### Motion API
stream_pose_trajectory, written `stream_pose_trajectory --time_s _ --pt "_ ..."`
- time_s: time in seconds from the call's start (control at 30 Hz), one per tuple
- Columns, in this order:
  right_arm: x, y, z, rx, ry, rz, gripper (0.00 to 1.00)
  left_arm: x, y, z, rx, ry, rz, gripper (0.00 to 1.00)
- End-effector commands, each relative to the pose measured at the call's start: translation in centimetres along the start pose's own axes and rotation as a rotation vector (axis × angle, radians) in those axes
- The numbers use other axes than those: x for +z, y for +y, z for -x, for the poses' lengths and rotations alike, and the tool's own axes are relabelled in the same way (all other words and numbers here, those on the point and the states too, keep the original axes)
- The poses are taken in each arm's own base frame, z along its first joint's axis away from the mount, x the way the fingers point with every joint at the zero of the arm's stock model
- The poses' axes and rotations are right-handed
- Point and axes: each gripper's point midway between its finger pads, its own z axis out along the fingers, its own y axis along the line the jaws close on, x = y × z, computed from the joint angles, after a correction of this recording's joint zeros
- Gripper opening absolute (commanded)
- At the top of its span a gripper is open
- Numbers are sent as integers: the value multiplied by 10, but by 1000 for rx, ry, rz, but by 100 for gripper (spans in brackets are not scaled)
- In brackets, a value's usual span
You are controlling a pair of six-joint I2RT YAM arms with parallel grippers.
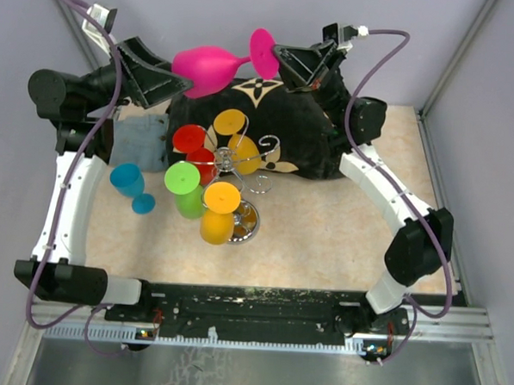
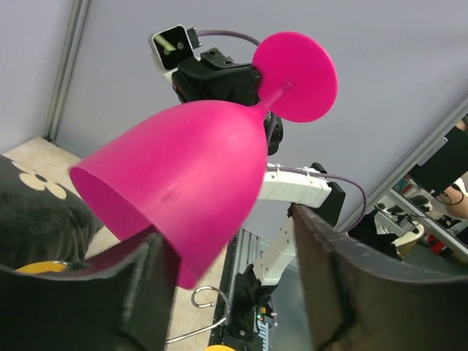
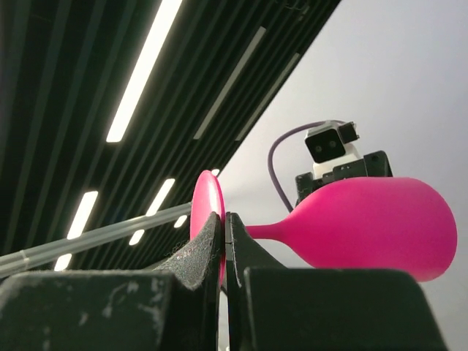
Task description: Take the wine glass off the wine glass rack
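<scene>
My right pincer [image 3: 223, 219] fills the foreground, its fingers pressed together on the foot of the pink wine glass [image 1: 207, 67], and they hide most of that foot. The glass lies sideways in the air, above and behind the wine glass rack [image 1: 227, 161]. My left pincer [image 2: 227, 245] stands wide apart around the bowl, one finger seemingly against it. Hanging coloured glasses [image 1: 222, 197] cover most of the rack's base.

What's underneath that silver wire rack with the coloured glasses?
Its round mirror-like base rests on the beige table, near a black cushion. An orange glass hanging on the rack covers much of that base, so the rest cannot be seen.
</scene>
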Motion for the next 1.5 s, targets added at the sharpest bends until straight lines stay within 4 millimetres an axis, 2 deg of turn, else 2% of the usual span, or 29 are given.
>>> stream_pose_trajectory --time_s 0.0,0.07,0.1,0.13,0.27,0.33,0.43,0.47,0.5,0.57,0.63,0.67,0.73,0.83,0.87,0.9,1.0,1.07,1.23,1.33,1.47 --pt "0 8 -7 29 25 134 0 0 -41 9 78 -8 -51 51" --pt "-4 5 -7 60 34 180 0 -1 -52 12 101 -19 -51 22" --pt "-6 1 -7 79 37 196 0 -2 -56 14 114 -23 -49 5" --pt "-8 1 -8 94 40 218 0 -2 -60 15 126 -26 -45 0" --pt "-13 -10 -11 115 61 225 1 -11 -72 28 195 -62 -15 0" --pt "-16 -11 -15 88 76 204 20 -21 -76 45 243 -106 32 0" --pt "-22 -4 -23 5 116 144 40 -38 -79 73 369 -163 135 0" --pt "-26 -4 -20 -22 115 104 47 -43 -74 82 411 -179 199 0" --pt "-31 0 -19 -56 113 64 53 -47 -77 93 480 -199 266 0" --pt "-41 6 -13 -147 103 -55 61 -61 -62 102 580 -218 439 0" --pt "-54 15 -7 -275 105 -199 69 -85 -37 102 623 -224 648 0" --pt "-62 14 -3 -333 105 -292 72 -101 -20 97 619 -207 757 0" --pt "-76 19 0 -451 116 -453 77 -145 18 83 587 -170 1030 0" --pt "-99 14 2 -550 131 -657 77 -217 61 41 507 -69 1380 0" --pt "-106 13 0 -563 135 -699 77 -234 67 25 481 -35 1451 0" --pt "-112 12 -1 -573 135 -729 77 -247 64 13 485 -13 1505 0" --pt "-130 8 -5 -585 124 -804 77 -279 67 -14 478 98 1636 0" --pt "-140 8 -8 -593 113 -839 77 -297 65 -28 461 174 1714 0" --pt "-157 2 -13 -584 107 -885 77 -320 68 -46 427 287 1802 0" --pt "-162 0 -15 -582 107 -893 77 -326 80 -59 362 326 1810 0" --pt "-161 0 -16 -581 115 -896 77 -330 107 -91 204 378 1761 0"
